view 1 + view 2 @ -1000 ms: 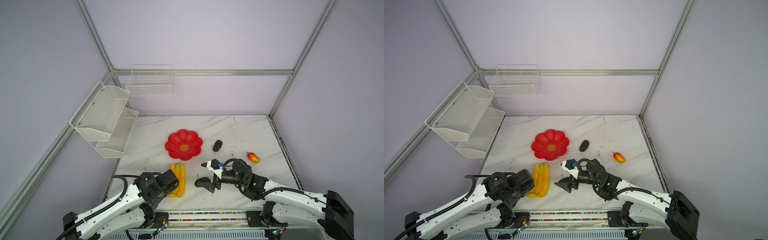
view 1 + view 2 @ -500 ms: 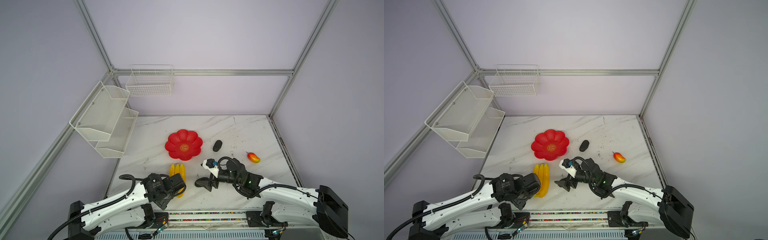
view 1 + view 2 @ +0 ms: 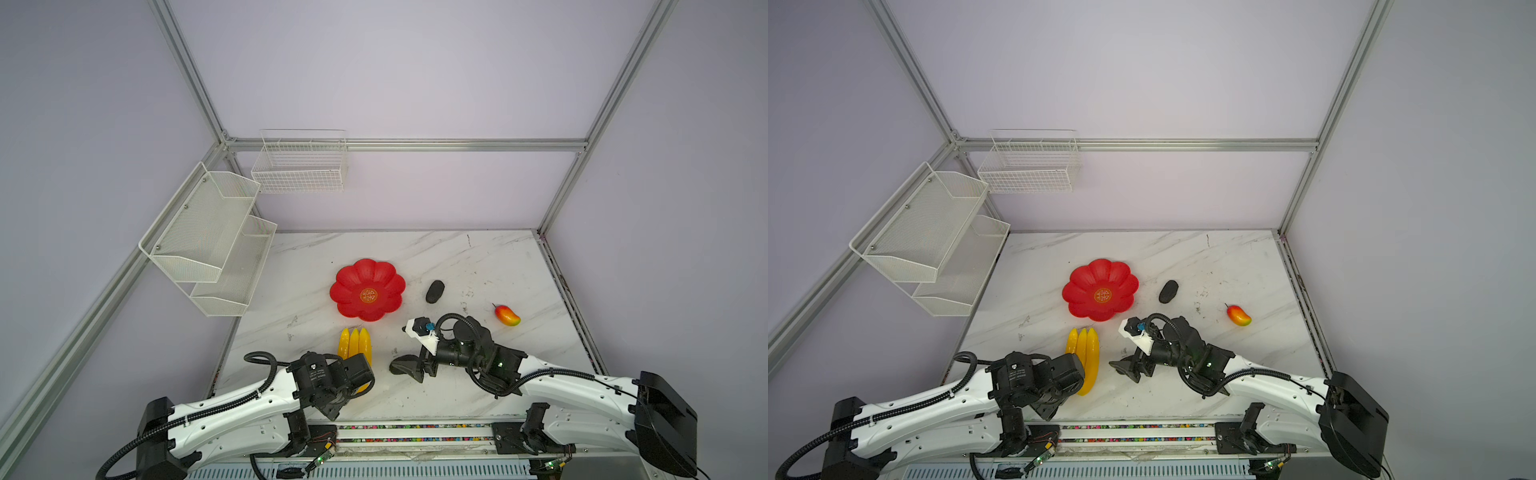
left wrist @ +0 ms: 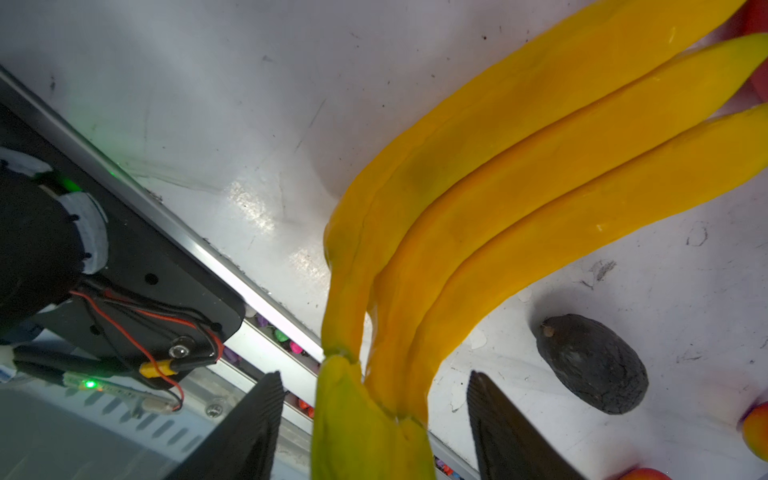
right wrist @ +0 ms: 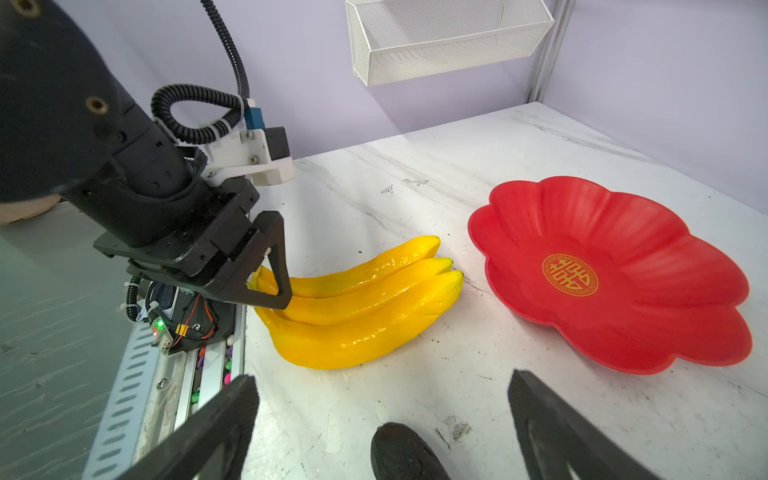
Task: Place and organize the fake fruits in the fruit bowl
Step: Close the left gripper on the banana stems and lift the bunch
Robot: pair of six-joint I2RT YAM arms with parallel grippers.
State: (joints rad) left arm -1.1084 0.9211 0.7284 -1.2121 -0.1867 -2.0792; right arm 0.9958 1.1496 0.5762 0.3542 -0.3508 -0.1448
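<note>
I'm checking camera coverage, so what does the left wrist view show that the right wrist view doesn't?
Only the left wrist view: the left gripper with open jaws, gaps showing beside the bananas at the stem, plus slivers of mango at the edge. Only the right wrist view: the left gripper's outside, a white mesh basket, the gold emblem in the fruit bowl. Both: the bananas, the bowl, a black avocado each, maybe different ones, and the marble table.

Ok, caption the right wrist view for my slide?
Left gripper at the stem end of the bananas beside the empty bowl; an avocado on the table shows in the gap between the open jaws of the right gripper.
</note>
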